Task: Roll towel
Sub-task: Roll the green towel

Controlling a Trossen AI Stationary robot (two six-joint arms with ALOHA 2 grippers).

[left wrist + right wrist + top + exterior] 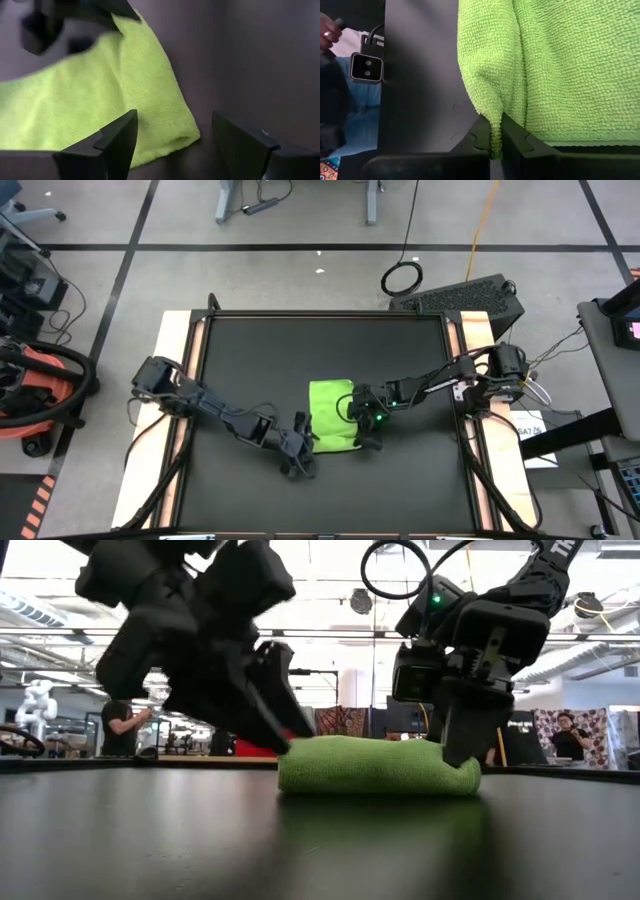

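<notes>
- the right gripper [496, 137] had its jaws pressed together on a pinch of the towel [333, 416], a thin fold of lime-green cloth caught between the two dark fingers [517, 135] at the towel's edge.
- that pinch sat on the side of the towel facing the bench's right edge; it looked meant to lift or hold that edge as the start of a roll, though this is a judgement.
- the left gripper [172, 142] had its jaws spread wide and held nothing; they stood either side of the towel's near corner, one finger [112, 142] over the cloth, the other over bare mat.
- in the high view the left gripper [300, 455] lay just beside the towel's corner nearest the bench's front edge, probably placed to catch that corner and keep the cloth square while the other side was worked.
- the towel lay near the middle of the black mat [250, 360], a little toward the front edge, between the two grippers.
- from the low view the towel [375, 768] already looked bunched into a low, thick hump, not flat, so it seemed partly folded or rolled.
- the mat covered most of the bench [172, 340], whose pale rim showed along the left and right edges.
- people stood far off in the room beyond the bench, well apart from the arms.
</notes>
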